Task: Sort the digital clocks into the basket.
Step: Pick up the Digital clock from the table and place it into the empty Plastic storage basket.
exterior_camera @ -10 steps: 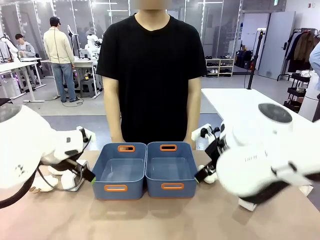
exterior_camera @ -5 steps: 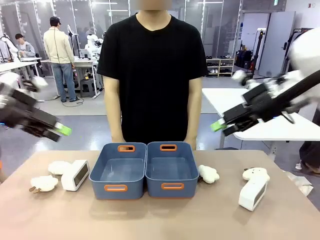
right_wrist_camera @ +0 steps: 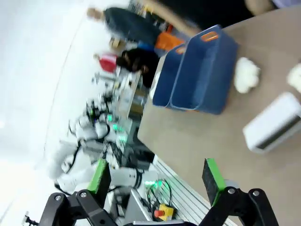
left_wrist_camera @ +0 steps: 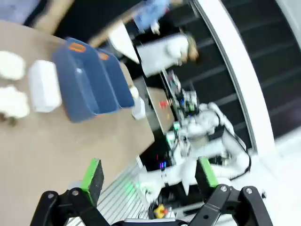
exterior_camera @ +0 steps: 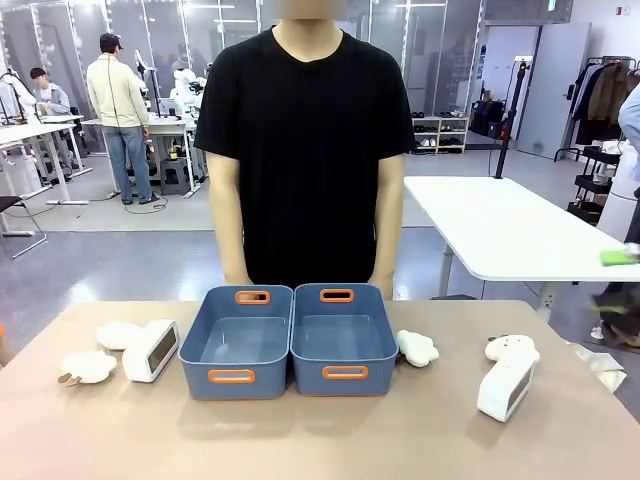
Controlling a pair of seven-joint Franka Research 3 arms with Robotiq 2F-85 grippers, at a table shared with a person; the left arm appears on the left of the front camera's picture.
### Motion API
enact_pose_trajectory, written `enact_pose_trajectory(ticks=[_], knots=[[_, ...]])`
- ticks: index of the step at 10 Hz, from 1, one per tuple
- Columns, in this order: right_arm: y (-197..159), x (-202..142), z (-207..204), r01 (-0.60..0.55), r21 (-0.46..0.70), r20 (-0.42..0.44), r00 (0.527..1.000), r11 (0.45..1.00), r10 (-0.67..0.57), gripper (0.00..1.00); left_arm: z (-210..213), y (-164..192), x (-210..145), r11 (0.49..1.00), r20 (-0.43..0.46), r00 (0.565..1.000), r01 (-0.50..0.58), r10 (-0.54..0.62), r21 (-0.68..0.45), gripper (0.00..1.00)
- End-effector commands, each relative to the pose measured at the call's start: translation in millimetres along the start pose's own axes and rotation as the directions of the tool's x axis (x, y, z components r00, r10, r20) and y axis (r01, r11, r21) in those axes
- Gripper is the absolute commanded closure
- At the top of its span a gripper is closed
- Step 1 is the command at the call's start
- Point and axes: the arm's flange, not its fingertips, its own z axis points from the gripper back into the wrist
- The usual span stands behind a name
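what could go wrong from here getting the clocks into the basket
1. The left clock lies close beside cloud toys, so the open left tool might catch a toy along with it.
2. The right clock has another cloud toy at its far end, so the open right tool could hit the same trouble.
3. The two baskets look identical and sit side by side, so the clocks may end up split between them.
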Motion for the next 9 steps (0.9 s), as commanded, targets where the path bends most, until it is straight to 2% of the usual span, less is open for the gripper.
enact_pose_trajectory(ticks=[1,3,4,5,9], knots=[[-10,-29,56,0.035,-0.020,0.195,0.980,0.999,-0.030,0.00,39,14,-17,0.997,0.177,0.983,-0.058,0.046,0.060,0.00],[-8,-41,82,0.034,-0.047,0.276,0.961,0.998,-0.020,0.00,55,14,-24,0.993,0.239,0.970,-0.066,0.041,0.099,0.00],[-5,-36,73,0.003,-0.049,0.227,0.974,0.999,0.008,0.00,51,11,-19,0.994,0.264,0.964,-0.057,0.029,0.098,0.00],[-15,-47,99,0.080,-0.042,0.261,0.963,0.996,-0.067,0.00,80,21,-36,0.991,0.226,0.971,-0.100,0.077,0.093,0.00],[-15,-47,99,0.080,-0.042,0.261,0.963,0.996,-0.067,0.00,80,21,-36,0.991,0.226,0.971,-0.100,0.077,0.093,0.00]])
